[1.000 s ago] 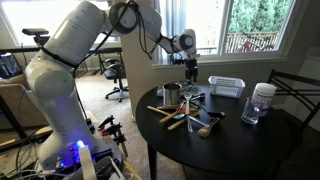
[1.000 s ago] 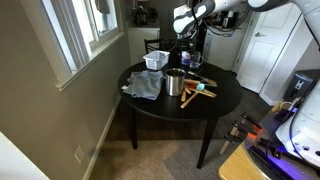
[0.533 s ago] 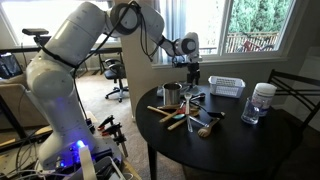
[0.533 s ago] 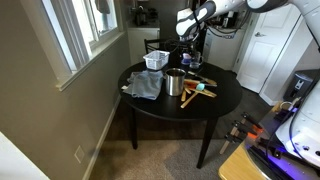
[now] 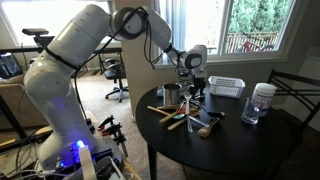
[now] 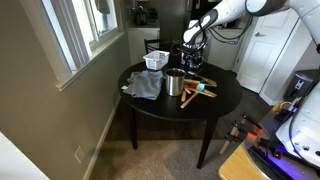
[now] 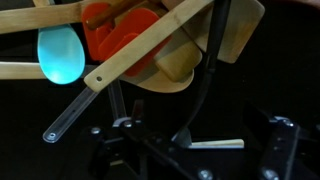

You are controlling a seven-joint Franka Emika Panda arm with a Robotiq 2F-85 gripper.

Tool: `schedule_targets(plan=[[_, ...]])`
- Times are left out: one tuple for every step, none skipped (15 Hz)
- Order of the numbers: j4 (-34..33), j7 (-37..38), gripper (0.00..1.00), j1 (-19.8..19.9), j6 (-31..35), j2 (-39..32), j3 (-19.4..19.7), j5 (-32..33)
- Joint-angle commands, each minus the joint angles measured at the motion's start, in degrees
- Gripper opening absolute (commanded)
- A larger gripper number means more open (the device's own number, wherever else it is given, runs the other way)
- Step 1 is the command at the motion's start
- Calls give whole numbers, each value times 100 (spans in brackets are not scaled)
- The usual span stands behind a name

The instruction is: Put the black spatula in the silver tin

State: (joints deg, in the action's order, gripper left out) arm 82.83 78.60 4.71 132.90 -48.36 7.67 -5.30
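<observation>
The silver tin (image 5: 171, 94) stands upright on the round black table, beside a pile of utensils (image 5: 190, 116); it also shows in the other exterior view (image 6: 175, 83). My gripper (image 5: 193, 88) hangs low over the pile, also seen in an exterior view (image 6: 193, 64). In the wrist view its fingers (image 7: 200, 150) are spread wide, open and empty. A slim dark handle, the black spatula (image 7: 207, 62), runs down between them over a light wooden utensil (image 7: 150, 48). Its head is hard to make out against the black table.
A teal spoon (image 7: 60, 55) and an orange utensil (image 7: 120, 30) lie in the pile. A white slatted basket (image 5: 227, 87) and a clear open glass stand farther along the table. A grey cloth (image 6: 145, 85) lies beside the tin.
The gripper has moved sideways from above the tin's side and come down lower over the utensil pile. The utensils and tin have not moved.
</observation>
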Motion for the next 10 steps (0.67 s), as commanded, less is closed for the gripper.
schedule_targets(plan=[[-90,-405,100,405,177,-307,-308,-717],[-190,-489,100,510,102,-440,-376,-902],[-258,-568,100,585,80,-538,-423,-1055],[-378,-606,100,656,45,-681,-456,-1195],[-489,-652,100,719,27,-806,-491,-1322],[-631,-680,100,774,-16,-940,-505,-1415],[-762,-677,100,812,-37,-1066,-514,-1486],[-883,-674,100,844,-57,-1172,-522,-1540],[-995,-677,100,870,-60,-1267,-526,-1579],[-1094,-672,100,885,-47,-1340,-525,-1598]])
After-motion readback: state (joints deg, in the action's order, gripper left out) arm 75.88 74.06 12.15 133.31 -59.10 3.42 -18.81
